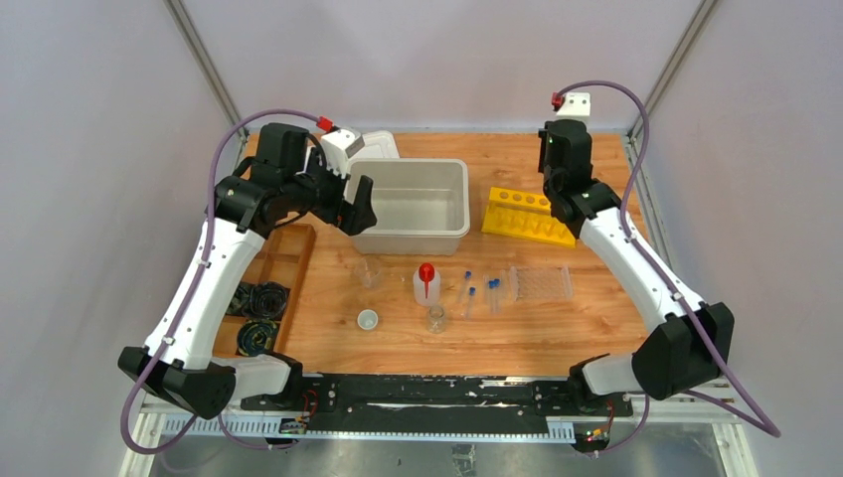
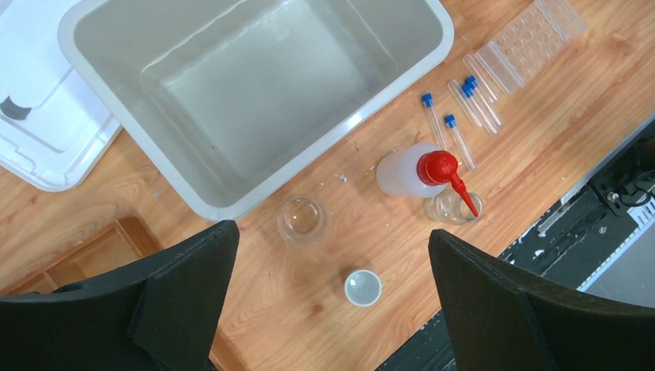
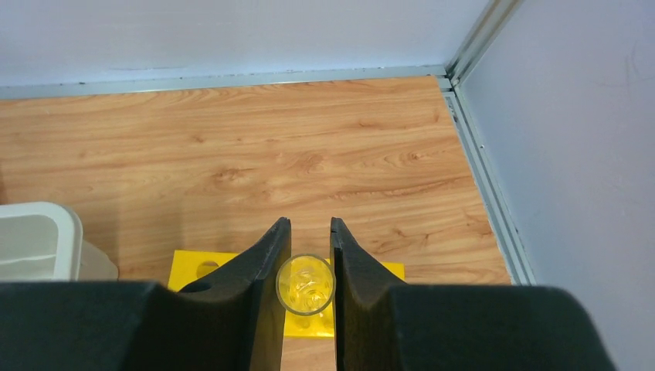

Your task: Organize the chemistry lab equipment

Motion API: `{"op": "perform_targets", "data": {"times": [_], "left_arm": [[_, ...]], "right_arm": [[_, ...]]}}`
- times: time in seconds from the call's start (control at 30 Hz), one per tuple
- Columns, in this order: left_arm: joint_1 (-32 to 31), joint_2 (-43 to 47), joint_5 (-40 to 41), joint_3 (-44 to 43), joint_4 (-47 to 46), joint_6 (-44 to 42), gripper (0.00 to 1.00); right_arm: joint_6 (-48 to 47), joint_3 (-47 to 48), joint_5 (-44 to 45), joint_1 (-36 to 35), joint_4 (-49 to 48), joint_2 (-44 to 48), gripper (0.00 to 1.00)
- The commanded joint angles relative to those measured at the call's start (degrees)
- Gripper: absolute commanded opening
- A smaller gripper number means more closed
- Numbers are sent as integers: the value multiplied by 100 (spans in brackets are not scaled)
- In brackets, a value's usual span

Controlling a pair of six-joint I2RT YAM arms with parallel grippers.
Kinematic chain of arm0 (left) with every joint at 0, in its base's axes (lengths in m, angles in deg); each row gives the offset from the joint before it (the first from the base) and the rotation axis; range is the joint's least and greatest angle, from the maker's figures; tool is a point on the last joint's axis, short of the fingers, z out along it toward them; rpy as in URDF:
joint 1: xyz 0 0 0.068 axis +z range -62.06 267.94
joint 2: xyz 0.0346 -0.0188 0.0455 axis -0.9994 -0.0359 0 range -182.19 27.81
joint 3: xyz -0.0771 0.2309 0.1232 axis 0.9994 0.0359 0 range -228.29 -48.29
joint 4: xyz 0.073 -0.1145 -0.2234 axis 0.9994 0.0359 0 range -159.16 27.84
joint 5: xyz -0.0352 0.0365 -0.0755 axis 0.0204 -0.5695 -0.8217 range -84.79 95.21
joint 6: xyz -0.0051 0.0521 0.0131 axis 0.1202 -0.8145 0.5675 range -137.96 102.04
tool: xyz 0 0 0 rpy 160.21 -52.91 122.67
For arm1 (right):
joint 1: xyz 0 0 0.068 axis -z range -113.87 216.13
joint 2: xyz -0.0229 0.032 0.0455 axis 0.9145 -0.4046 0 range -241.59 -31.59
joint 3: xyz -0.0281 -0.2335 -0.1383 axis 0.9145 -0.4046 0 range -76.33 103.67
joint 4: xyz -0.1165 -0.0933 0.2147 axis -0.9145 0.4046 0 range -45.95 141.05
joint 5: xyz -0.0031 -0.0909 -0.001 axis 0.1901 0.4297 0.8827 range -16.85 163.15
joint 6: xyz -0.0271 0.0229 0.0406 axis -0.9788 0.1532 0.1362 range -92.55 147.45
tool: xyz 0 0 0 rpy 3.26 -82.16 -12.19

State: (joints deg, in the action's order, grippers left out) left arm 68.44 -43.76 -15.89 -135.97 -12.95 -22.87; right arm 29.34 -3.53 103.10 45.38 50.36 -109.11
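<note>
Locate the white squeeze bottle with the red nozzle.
In the top view the squeeze bottle stands mid-table, just in front of the grey bin, with the blue-capped test tubes lying to its right and a small glass beaker at its near side.

Overhead rear view, 2 close wrist views, bin shared

There are four small clear blue-capped test tubes, plus one clear tube seen end-on. Also counted: one white squeeze bottle with a red nozzle, two small clear glass beakers, one tiny white cup, one grey plastic bin, one yellow tube rack, one clear well plate and two black cable coils.
</note>
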Motion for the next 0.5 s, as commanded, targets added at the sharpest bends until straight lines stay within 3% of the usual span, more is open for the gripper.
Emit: {"op": "perform_targets", "data": {"times": [0.0, 0.47], "left_arm": [[44, 25, 27, -21, 78, 13, 100], [44, 56, 1, 29, 154, -116, 100]], "right_arm": [[317, -185, -208, 139, -578, -123, 0], [660, -617, -196, 368, -930, -232, 0]]}}
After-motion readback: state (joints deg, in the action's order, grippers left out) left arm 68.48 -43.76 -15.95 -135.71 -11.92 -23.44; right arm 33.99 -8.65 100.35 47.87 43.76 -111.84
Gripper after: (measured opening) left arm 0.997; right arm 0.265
